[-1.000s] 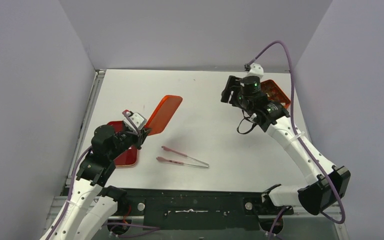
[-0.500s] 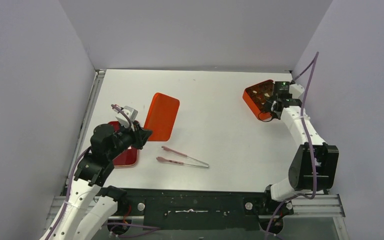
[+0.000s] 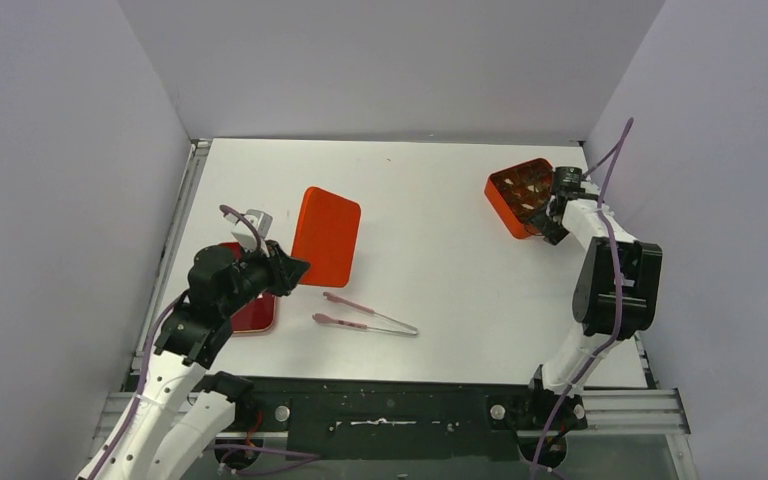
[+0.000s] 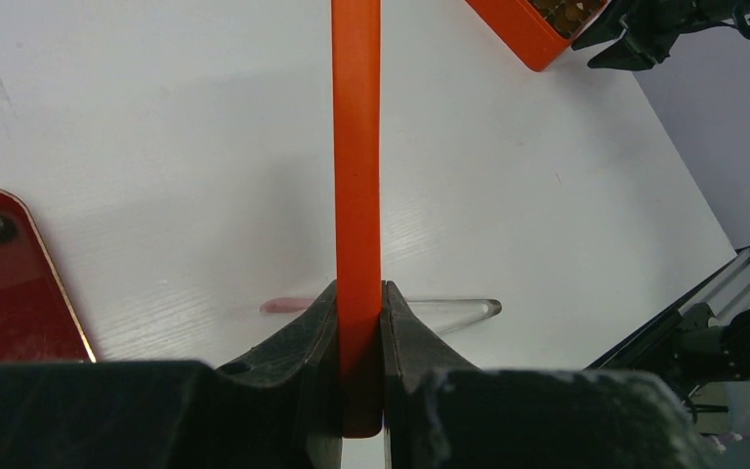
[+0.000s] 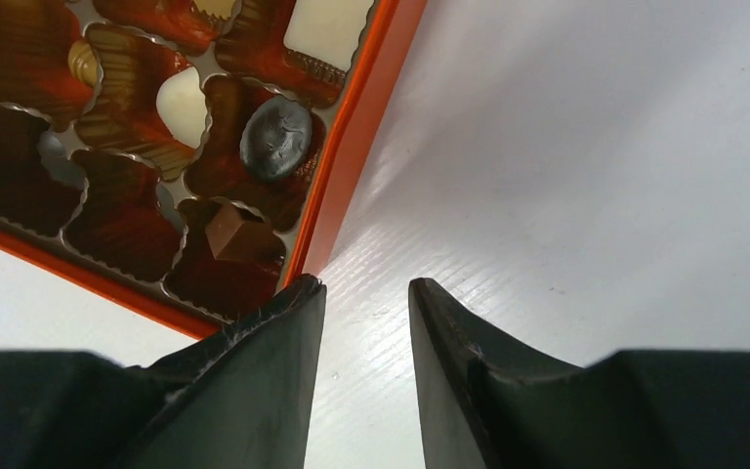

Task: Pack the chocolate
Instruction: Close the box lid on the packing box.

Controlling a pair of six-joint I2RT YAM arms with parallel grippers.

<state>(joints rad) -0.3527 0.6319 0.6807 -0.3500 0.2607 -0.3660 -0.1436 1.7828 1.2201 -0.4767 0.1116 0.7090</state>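
Note:
The orange box (image 3: 518, 197) sits at the far right, and its moulded cups hold chocolate. The right wrist view shows a dark round piece (image 5: 276, 124), a cream piece (image 5: 181, 103) and a brown cube (image 5: 234, 233) inside the box rim (image 5: 352, 127). My right gripper (image 3: 558, 210) is open and empty (image 5: 364, 288) over bare table, at the box's right edge. Its left finger is against the box's corner. My left gripper (image 3: 285, 270) is shut on the flat orange lid (image 3: 326, 235), which appears edge-on in the left wrist view (image 4: 356, 147) between the pads (image 4: 359, 322).
Pink tongs (image 3: 365, 315) lie on the table right of the left gripper, and show under the lid (image 4: 449, 311). A dark red tray (image 3: 253, 310) lies beside the left arm (image 4: 10, 283). Grey walls close in the left, back and right sides.
My right arm has swung from above the table's far middle to the box's right side and come down low. My left gripper has shifted the lid slightly and laid it flatter.

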